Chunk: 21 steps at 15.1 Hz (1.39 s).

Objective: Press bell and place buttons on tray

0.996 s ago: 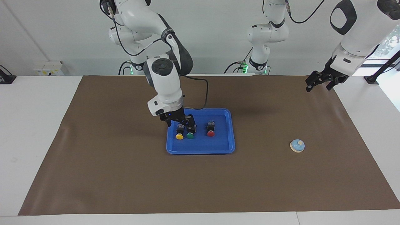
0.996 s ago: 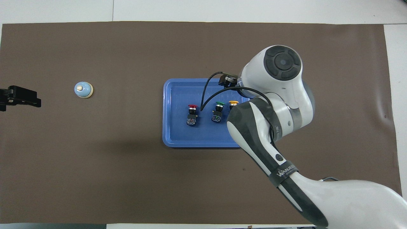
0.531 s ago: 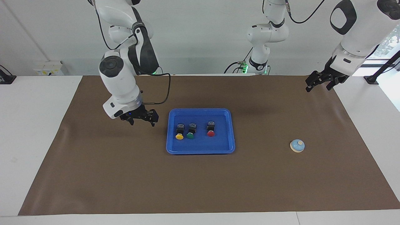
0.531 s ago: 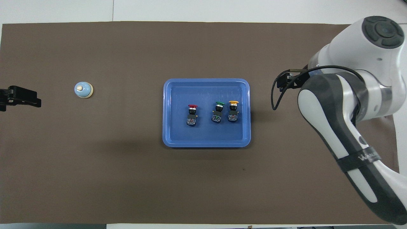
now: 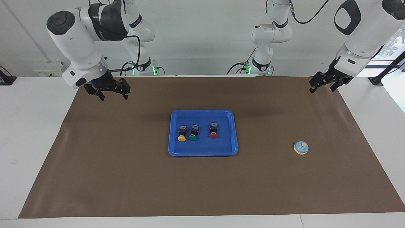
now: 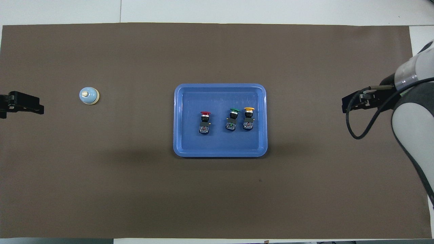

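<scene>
The blue tray [image 5: 225, 144] lies mid-table on the brown mat and also shows in the overhead view [image 6: 220, 98]. In it lie the three buttons in a row: yellow [image 5: 182, 133], green [image 5: 193, 132] and red [image 5: 213, 130]; overhead they show as red, green [image 6: 232, 119] and yellow. The bell [image 5: 301, 147] [image 6: 89, 96] stands on the mat toward the left arm's end. My right gripper [image 5: 113, 96] [image 6: 351, 105] is open and empty, raised over the mat's edge at the right arm's end. My left gripper [image 5: 322, 90] [image 6: 22, 105] is open and waits over the mat's other end.
The brown mat [image 5: 126, 177] covers most of the white table [image 5: 28, 142]. The left arm's base [image 5: 262, 63] stands at the table's edge by the robots. A black clamp [image 5: 376, 80] sits at the left arm's end.
My right gripper has left the yellow button in the tray, risen and swung away to the right arm's end of the mat. The buttons, bell and left arm have not moved.
</scene>
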Each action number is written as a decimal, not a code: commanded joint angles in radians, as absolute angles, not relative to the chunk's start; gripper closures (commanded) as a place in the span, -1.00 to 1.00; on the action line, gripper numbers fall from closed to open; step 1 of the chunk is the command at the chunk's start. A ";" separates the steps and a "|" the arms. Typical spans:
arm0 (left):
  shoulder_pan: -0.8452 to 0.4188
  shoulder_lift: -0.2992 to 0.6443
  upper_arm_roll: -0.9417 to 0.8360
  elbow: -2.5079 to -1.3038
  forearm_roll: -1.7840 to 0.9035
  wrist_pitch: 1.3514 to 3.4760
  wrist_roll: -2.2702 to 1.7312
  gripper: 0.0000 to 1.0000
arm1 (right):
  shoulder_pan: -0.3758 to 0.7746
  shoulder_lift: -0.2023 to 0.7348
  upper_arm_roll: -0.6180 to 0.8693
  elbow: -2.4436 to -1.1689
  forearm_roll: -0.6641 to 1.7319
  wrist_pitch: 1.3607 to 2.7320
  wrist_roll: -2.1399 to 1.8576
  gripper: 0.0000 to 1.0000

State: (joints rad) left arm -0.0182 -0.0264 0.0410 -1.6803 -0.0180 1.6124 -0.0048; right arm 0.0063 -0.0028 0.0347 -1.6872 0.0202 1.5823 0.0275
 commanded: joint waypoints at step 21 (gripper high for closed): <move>-0.020 -0.046 0.040 -1.690 -0.014 1.611 -0.018 -1.00 | -0.058 -0.078 0.046 -1.710 -0.017 1.543 -0.043 -1.00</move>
State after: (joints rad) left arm -0.0182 -0.0264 0.0409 -1.6803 -0.0181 1.6124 -0.0048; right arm -0.0414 -0.0679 0.0340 -1.6991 -0.0093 1.5433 -0.0242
